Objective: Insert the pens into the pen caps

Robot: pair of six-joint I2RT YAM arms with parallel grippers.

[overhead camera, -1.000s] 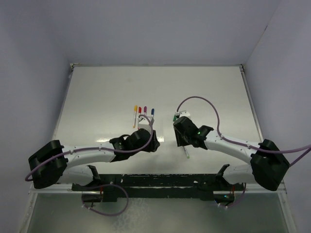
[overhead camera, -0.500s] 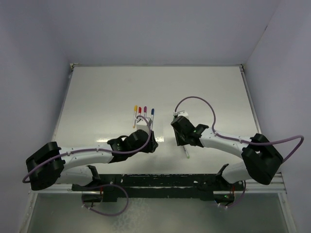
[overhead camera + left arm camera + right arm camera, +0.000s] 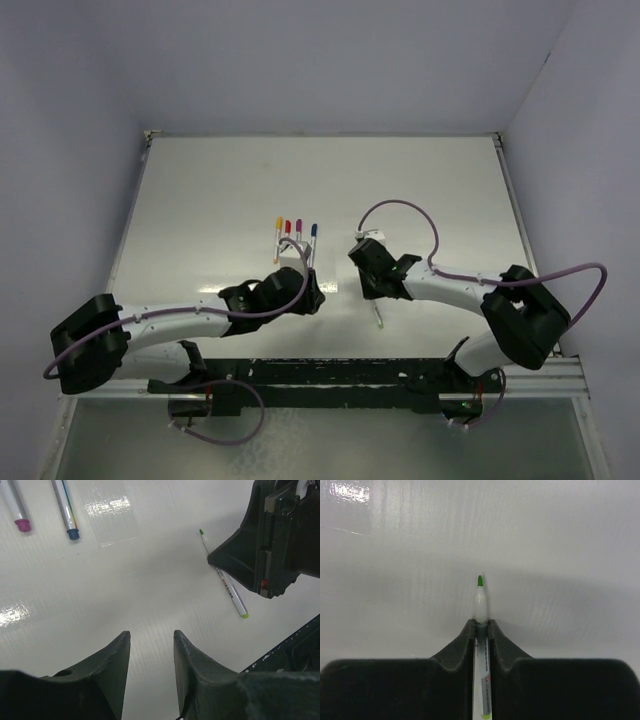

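My right gripper (image 3: 368, 266) is shut on a green-tipped pen (image 3: 480, 600), whose bare tip sticks out past the fingertips just above the table. The pen also shows in the left wrist view (image 3: 227, 585), slanting down to the table under the right gripper (image 3: 225, 562). My left gripper (image 3: 300, 288) is open and empty low over the table (image 3: 150, 635). Several pens with yellow (image 3: 278, 224), red (image 3: 288, 227), purple (image 3: 299, 224) and blue (image 3: 314, 230) caps on them lie in a row beyond it. I see no green cap.
The white table (image 3: 200, 200) ends at raised rails at the back and sides. A black frame (image 3: 330, 375) runs along the near edge. The purple-capped pen (image 3: 15, 507) and the blue-capped pen (image 3: 64, 510) lie at the top left of the left wrist view.
My right arm has swung a little to the left, and its gripper has come down and closed on the green pen. The left arm has barely moved.
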